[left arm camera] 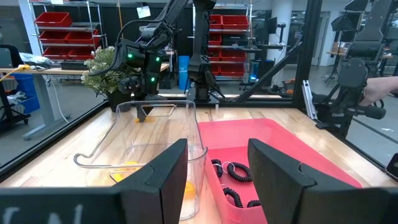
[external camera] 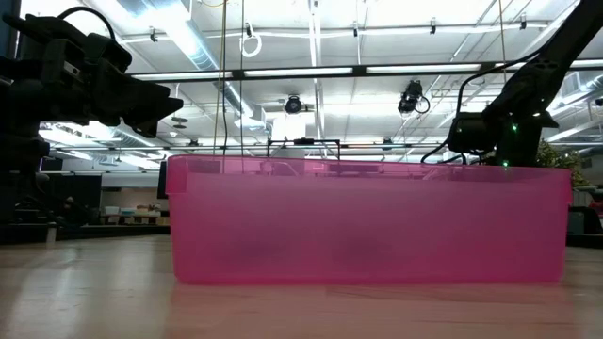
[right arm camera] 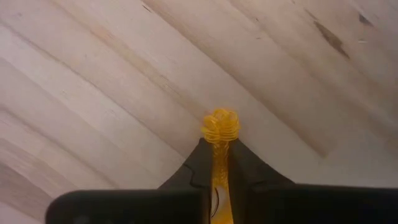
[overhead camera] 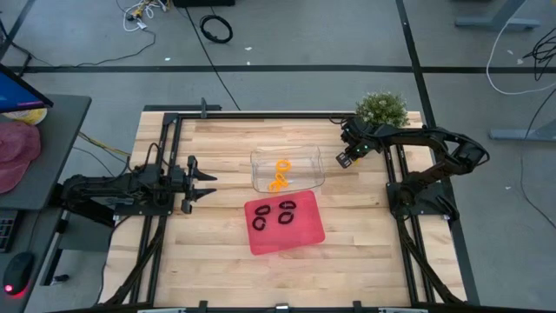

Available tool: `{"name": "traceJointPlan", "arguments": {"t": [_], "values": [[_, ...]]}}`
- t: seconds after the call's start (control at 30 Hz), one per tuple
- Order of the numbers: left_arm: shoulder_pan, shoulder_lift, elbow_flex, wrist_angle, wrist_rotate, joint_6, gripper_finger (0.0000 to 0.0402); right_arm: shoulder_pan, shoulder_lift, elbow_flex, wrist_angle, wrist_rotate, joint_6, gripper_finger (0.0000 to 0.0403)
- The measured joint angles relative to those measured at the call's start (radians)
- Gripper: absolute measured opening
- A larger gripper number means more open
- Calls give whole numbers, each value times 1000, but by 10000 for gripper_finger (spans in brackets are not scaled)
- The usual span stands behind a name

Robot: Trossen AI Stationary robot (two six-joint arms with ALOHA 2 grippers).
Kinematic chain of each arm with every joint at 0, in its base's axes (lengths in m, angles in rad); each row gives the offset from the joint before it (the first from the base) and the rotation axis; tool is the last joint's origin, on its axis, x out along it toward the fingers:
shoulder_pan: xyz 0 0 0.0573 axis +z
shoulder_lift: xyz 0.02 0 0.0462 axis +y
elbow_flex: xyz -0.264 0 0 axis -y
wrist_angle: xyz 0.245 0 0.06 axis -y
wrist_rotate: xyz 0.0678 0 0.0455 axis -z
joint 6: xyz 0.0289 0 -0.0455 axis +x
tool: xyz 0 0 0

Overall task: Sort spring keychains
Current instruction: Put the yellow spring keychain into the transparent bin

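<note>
Orange spring keychain (right arm camera: 220, 126) is pinched in the right gripper (right arm camera: 219, 149), fingers clamped on it above the tabletop (right arm camera: 112, 74) near the far right corner. Left gripper (left arm camera: 217, 174) waits by the left edge, fingers parted, holding nothing.

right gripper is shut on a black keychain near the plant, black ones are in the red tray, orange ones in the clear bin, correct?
Not quite: the keychain in the right gripper is orange, not black, as the right wrist view shows. The rest holds: black keychains lie in the red tray, orange ones in the clear bin, near the plant.
</note>
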Motion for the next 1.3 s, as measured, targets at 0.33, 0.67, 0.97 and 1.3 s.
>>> {"name": "traceJointPlan", "arguments": {"t": [0.33, 0.67, 0.97, 1.3], "values": [[0, 0, 0, 0, 0, 0, 172, 0, 0, 0, 4, 0, -1, 16], [0, 0, 0, 0, 0, 0, 172, 0, 0, 0, 6, -1, -17, 16], [0, 0, 0, 0, 0, 0, 172, 0, -27, -6, 7, -4, -26, 16], [0, 0, 0, 0, 0, 0, 172, 12, -97, -10, -42, -71, -23, 15]]}}
